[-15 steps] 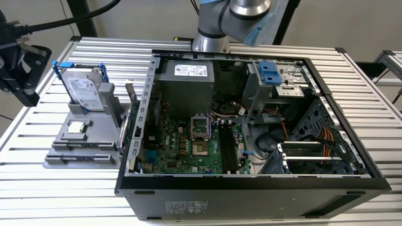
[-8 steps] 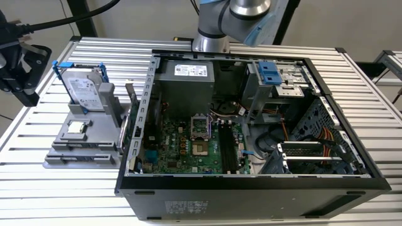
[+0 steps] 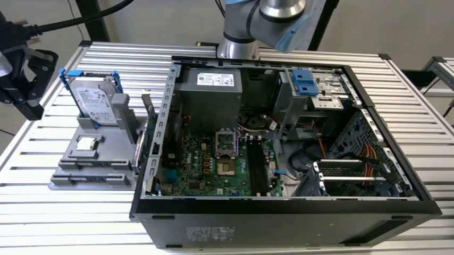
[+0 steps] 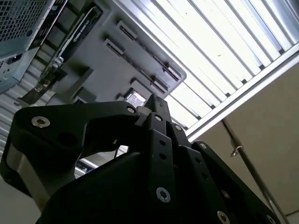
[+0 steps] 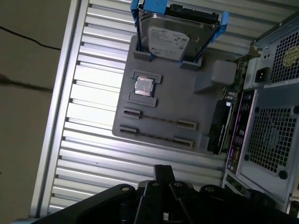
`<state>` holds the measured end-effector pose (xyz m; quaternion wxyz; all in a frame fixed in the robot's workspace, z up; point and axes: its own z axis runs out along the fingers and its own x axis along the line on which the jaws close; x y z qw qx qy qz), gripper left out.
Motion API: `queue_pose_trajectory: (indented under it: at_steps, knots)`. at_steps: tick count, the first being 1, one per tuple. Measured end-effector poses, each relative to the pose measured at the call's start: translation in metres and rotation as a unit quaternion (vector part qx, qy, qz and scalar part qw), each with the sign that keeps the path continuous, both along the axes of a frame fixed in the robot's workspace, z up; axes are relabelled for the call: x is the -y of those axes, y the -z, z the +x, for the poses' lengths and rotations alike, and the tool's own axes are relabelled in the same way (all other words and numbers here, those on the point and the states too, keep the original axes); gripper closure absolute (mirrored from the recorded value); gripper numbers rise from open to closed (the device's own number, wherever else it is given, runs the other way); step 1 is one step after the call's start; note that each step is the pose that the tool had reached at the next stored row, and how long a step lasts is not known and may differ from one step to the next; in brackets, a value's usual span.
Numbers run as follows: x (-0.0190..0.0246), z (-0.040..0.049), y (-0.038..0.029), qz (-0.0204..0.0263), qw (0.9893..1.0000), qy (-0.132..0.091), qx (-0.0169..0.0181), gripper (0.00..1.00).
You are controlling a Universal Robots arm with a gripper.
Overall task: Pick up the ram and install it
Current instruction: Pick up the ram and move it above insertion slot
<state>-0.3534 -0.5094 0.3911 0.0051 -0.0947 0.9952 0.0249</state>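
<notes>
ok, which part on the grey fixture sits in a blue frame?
The hard drive, standing on edge at one end of the grey fixture, with blue frame arms on both sides. The CPU lies flat and bare in its recess.

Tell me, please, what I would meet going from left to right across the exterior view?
First the hard drive in its blue bracket → motherboard → light-blue drive-bay latch → orange cables.
</notes>
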Motion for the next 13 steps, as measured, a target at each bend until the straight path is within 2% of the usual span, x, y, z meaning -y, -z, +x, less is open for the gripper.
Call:
queue_pose_trajectory:
  at_steps: [13]
  knots:
    - [0.0, 0.0, 0.0, 0.0, 0.9991, -0.041, 0.0, 1.0]
